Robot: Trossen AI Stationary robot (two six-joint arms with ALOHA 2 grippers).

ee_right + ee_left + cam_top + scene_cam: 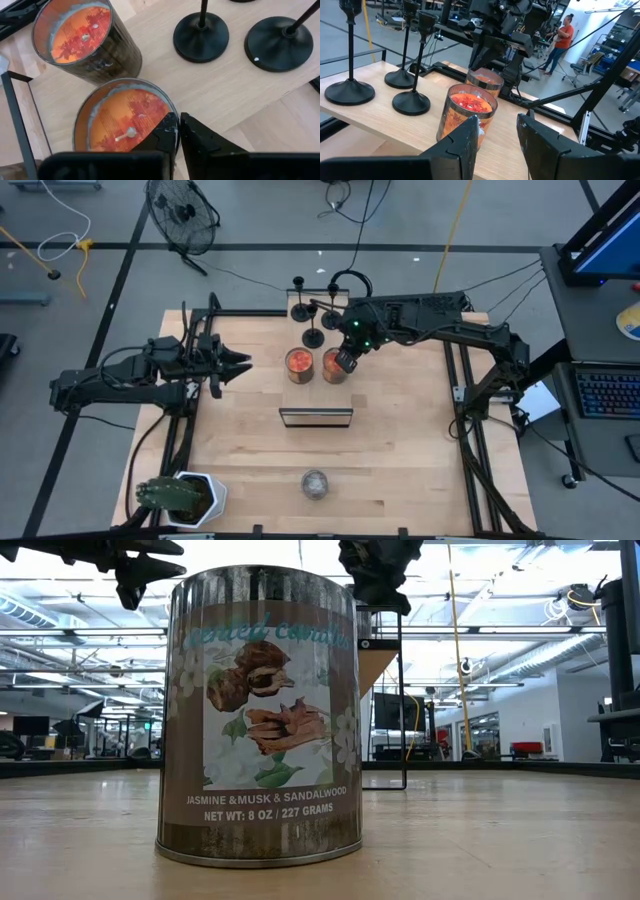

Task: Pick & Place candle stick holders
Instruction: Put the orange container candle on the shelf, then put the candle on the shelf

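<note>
Three black candle stick holders [313, 338] stand on their disc bases at the table's far edge; they also show in the left wrist view [411, 102] and the right wrist view [201, 30]. Just nearer stand two brownish jars with orange tops, the left one [299, 365] free. My right gripper [345, 360] is shut on the right jar [115, 125]. My left gripper [240, 365] is open and empty, left of the jars, with nothing between its fingers in its own view [497, 135]. My right gripper comes down from above onto the right jar's rim [174, 111], on the side toward the holders. One finger [165, 135] is inside the jar and the other [200, 140] outside, with the thin wall between them. The jar is upright; whether it is lifted, I cannot tell.
A black wire frame [316, 417] stands at mid-table, nearer than the jars. A silvery round tin [315, 484] stands near the front edge and fills the low view [260, 730]. A potted plant [185, 498] is at the near left corner. A person [562, 37] stands far off.
</note>
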